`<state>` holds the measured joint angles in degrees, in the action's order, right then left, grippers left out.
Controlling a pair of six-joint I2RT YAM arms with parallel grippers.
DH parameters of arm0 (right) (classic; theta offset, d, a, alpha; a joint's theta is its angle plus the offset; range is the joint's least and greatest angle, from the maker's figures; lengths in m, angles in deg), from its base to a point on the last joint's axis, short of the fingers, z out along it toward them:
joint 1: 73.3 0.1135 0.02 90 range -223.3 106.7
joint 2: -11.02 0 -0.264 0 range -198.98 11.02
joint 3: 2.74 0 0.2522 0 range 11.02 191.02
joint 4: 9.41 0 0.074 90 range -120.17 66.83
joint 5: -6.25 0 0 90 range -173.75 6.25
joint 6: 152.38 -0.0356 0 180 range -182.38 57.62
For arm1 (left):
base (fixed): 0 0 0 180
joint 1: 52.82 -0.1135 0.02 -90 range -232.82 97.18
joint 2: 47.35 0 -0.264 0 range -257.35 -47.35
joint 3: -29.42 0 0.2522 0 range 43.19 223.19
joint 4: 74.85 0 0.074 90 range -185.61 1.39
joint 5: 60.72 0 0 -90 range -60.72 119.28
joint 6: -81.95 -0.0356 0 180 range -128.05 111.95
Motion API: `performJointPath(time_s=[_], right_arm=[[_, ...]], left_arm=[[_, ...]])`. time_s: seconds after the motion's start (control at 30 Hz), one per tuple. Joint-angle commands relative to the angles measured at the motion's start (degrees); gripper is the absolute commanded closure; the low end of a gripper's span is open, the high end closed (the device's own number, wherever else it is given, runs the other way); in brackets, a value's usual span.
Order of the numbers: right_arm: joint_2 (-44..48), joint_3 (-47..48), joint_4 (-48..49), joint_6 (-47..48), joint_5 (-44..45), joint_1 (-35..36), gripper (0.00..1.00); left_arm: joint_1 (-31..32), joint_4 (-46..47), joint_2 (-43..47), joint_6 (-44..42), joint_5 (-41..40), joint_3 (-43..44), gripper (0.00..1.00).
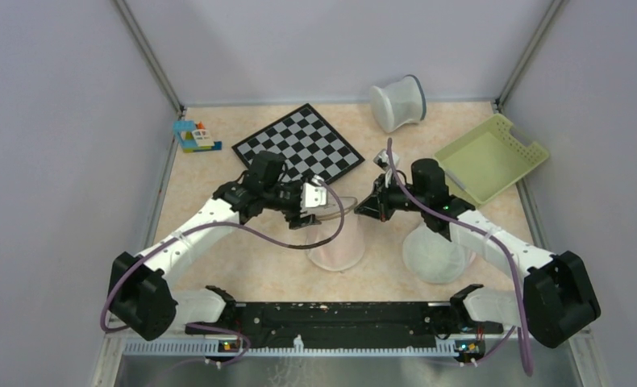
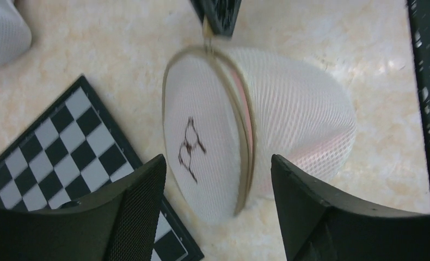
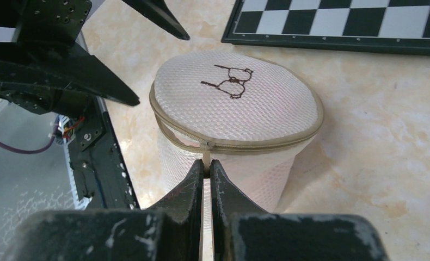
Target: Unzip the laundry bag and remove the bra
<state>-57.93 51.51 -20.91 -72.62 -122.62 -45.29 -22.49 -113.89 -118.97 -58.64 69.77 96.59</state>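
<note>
The laundry bag (image 1: 337, 244) stands on the table between my arms, a round white mesh bag with a tan wire rim and a black drawing (image 3: 230, 81) on its top face. The pale-pink bra (image 2: 246, 111) shows only as a tint through the mesh and along the rim seam. My right gripper (image 3: 206, 163) is shut on the tan zipper pull (image 3: 206, 155) at the rim. That gripper's tip also shows in the left wrist view (image 2: 215, 16). My left gripper (image 2: 218, 163) is open, its fingers (image 2: 142, 190) either side of the bag's rim, not touching it.
A larger plain domed mesh bag (image 1: 436, 256) lies under my right arm. A chessboard (image 1: 299, 145) lies just behind the laundry bag. A white cylindrical bin (image 1: 397, 102), a green tray (image 1: 493, 157) and toy blocks (image 1: 196, 135) stand at the back.
</note>
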Motion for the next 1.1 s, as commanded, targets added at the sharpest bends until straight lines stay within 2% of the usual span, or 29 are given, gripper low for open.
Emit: performJointPath(time_s=[0.0, 0.13, 0.33, 0.4, 0.5, 0.63, 0.93, 1.07], right_arm=[[0.8, 0.5, 5.6, -2.9, 0.1, 2.2, 1.00], [0.0, 0.9, 6.4, -3.6, -0.1, 2.9, 1.00], [-0.2, 1.4, 6.0, -3.5, 0.1, 3.0, 1.00], [0.1, 1.1, 6.0, -3.5, 0.0, 3.0, 1.00], [0.3, 0.8, 5.5, -3.0, 0.5, 3.0, 1.00], [0.3, 0.6, 4.5, -2.3, 1.4, 1.2, 1.00], [0.9, -0.8, 1.7, -0.3, 1.1, -3.7, 1.00], [1.3, -1.3, 2.9, -0.5, 0.0, -3.8, 1.00]], left_arm=[[4.6, -1.4, -1.9, 9.5, 3.8, 7.4, 0.25], [6.2, 1.7, -5.1, 17.2, 3.3, 7.4, 0.31], [6.5, 2.9, -8.0, 18.6, -3.6, 7.7, 0.41], [6.5, 2.8, -8.1, 17.9, -3.7, 7.0, 0.53], [6.5, 3.0, -7.7, 16.7, -3.6, 5.4, 0.77], [6.4, 0.9, -5.8, 11.1, -4.5, 2.8, 0.99], [3.4, 7.3, 6.6, -2.7, -8.2, -11.5, 1.00], [0.9, 13.6, 9.6, -4.0, -10.4, -14.9, 1.00]])
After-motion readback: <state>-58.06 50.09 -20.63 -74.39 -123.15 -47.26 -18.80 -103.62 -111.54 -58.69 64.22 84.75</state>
